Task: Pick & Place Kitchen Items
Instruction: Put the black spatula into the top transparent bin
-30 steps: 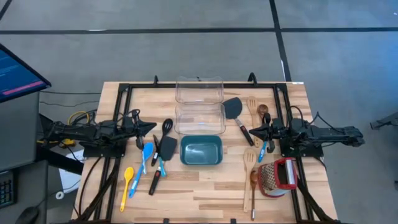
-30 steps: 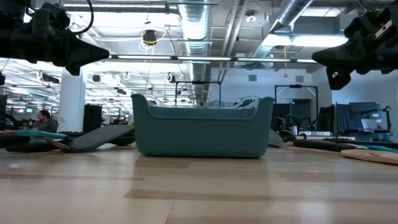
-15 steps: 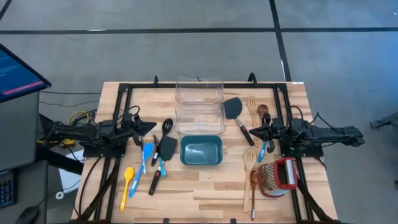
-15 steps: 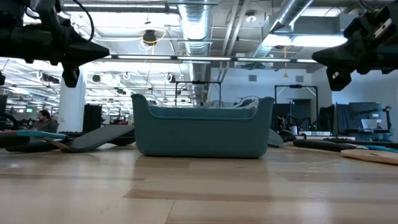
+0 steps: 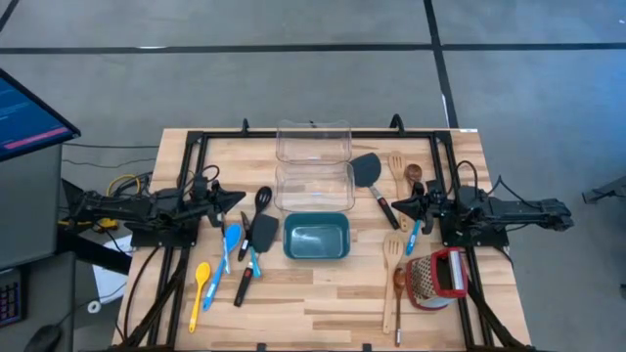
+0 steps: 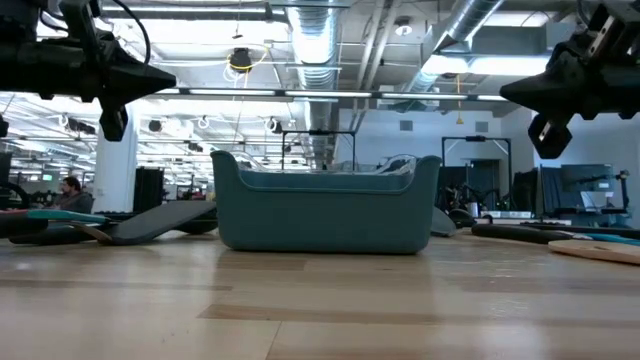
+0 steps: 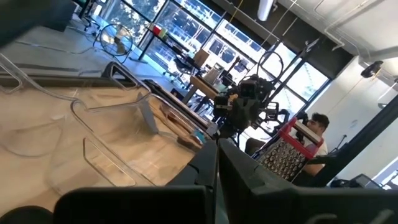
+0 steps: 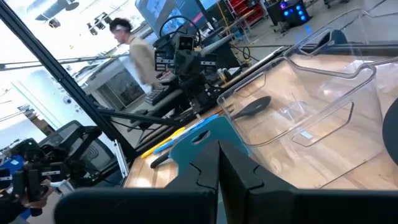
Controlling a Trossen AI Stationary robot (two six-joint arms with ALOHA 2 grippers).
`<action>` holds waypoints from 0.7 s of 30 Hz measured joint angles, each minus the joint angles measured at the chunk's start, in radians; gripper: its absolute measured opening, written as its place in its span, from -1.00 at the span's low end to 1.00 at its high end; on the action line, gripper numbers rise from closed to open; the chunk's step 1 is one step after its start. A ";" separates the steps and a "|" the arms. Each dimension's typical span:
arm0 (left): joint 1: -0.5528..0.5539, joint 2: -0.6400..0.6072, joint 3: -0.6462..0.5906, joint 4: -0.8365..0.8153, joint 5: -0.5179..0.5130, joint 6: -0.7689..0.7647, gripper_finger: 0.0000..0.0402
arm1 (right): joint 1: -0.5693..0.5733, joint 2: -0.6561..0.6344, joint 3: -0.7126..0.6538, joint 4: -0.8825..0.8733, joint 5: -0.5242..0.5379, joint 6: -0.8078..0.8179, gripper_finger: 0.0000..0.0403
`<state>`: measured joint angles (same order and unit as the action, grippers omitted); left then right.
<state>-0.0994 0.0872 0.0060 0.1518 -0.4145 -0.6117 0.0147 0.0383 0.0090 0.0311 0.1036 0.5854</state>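
The kitchen items lie flat on the wooden table in two groups. On the left are a black ladle (image 5: pixel 262 199), black spatulas (image 5: pixel 261 233), a blue spoon (image 5: pixel 232 239) and a yellow spoon (image 5: pixel 201 282). On the right are a black spatula (image 5: pixel 368 171), pale slotted wooden spatulas (image 5: pixel 395 166), brown wooden spoons (image 5: pixel 414 175) and another blue spoon (image 5: pixel 414 235). My left gripper (image 5: pixel 240 198) hovers shut and level above the left group. My right gripper (image 5: pixel 394 203) hovers shut and level above the right group. Neither holds anything.
A teal bin (image 5: pixel 316 238) stands at the table's middle, with two clear plastic containers (image 5: pixel 314 184) (image 5: pixel 313 141) behind it. A red-framed grater (image 5: pixel 437 277) lies near the front right. A person shows in the room beyond the table.
Both grippers have rolled about their own pointing lines while staying in place, the left one first, then the right. Both stay shut. Nothing on the table has moved.
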 joint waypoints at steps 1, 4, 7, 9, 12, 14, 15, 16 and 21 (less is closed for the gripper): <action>0.000 0.000 0.000 0.003 0.000 0.000 -0.99 | 0.000 0.000 0.000 0.000 0.000 0.000 -1.00; 0.000 0.000 0.000 0.005 0.000 0.000 -0.99 | 0.000 0.000 0.000 0.006 0.001 0.000 -1.00; 0.000 0.000 0.000 0.008 0.000 0.000 -0.99 | 0.000 0.000 0.000 0.012 0.002 0.000 -1.00; 0.000 0.000 0.000 0.008 -0.003 0.000 -0.99 | 0.000 0.000 0.000 0.014 0.002 0.000 -1.00; 0.000 0.000 0.000 0.010 -0.004 0.000 -0.99 | 0.000 0.000 0.000 0.014 0.002 0.008 -1.00; 0.000 0.000 0.000 0.014 -0.004 0.000 -0.99 | 0.000 0.000 0.000 0.014 0.002 0.046 -1.00; 0.000 0.000 0.000 0.015 -0.004 0.000 -0.99 | 0.000 0.000 0.000 0.014 0.002 0.073 -1.00; 0.000 0.000 0.000 0.015 -0.004 0.000 -0.99 | 0.000 0.000 0.000 0.014 0.002 0.097 -1.00; 0.000 0.000 0.000 0.015 -0.004 0.000 -0.99 | 0.001 0.000 0.000 0.014 0.002 0.122 -1.00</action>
<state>-0.0997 0.0869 0.0062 0.1668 -0.4187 -0.6113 0.0158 0.0383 0.0086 0.0448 0.1055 0.7078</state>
